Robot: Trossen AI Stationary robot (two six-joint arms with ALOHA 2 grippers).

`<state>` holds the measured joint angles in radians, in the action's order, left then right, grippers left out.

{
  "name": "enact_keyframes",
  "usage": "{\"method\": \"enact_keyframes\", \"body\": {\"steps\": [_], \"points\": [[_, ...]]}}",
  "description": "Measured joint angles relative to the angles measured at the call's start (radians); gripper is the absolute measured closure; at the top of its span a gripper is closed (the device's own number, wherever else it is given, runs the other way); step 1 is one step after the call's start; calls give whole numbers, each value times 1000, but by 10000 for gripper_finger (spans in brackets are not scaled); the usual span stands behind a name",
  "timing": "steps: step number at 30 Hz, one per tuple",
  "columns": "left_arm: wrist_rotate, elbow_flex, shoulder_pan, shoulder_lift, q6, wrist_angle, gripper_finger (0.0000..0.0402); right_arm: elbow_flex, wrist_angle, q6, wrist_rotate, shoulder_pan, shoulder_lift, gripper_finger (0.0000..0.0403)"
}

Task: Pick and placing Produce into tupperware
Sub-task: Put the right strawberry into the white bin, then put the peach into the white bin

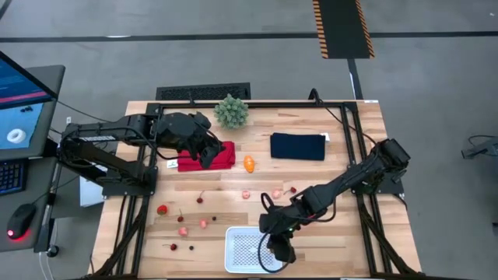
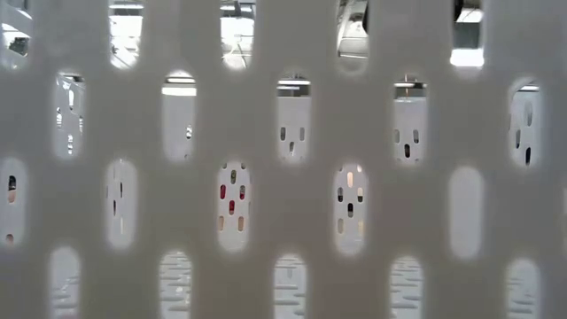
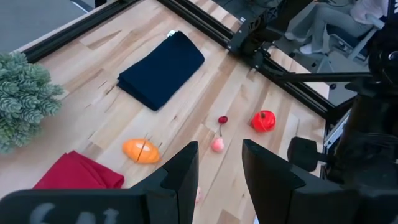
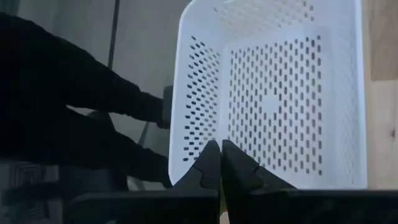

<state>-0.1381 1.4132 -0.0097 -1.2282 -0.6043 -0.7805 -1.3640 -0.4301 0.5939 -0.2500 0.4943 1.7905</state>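
The white tupperware (image 1: 243, 250) stands at the table's near edge; its perforated wall (image 2: 283, 204) fills the low view. My right gripper (image 1: 280, 250) is shut over its right part, fingertips (image 4: 219, 154) at its wall, with a bit of something yellow seen between them. My left gripper (image 3: 219, 165) hangs open and empty above the red cloth (image 1: 222, 155). Produce lies loose on the wood: an orange piece (image 1: 249, 163), pink pieces (image 1: 246, 194), a strawberry (image 1: 162, 208), cherries (image 1: 173, 246), and a red piece (image 3: 263, 121).
A bushy green plant (image 1: 231, 110) stands at the far edge and a folded navy cloth (image 1: 298, 146) lies right of the orange piece. Black frame rails (image 1: 358, 155) border the table. A monitor (image 1: 19, 101) and a mouse (image 1: 19, 222) sit off its left side.
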Motion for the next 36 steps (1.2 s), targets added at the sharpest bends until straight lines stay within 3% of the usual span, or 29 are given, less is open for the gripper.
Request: {"method": "enact_keyframes", "body": {"steps": [6, 14, 30, 36], "points": [[0, 0, 0, 0, 2, 0, 288, 0, 10, -45, 7, -53, 13, 382], [10, 0, -3, 0, 1, -10, 288, 4, 77, -48, -116, -95, 78, 382], [40, 0, -3, -1, 12, -23, 288, 0, 79, -37, -143, -117, 80, 298], [81, 0, -3, -1, 36, -68, 288, 0, 34, -56, -150, -184, -11, 276]]}}
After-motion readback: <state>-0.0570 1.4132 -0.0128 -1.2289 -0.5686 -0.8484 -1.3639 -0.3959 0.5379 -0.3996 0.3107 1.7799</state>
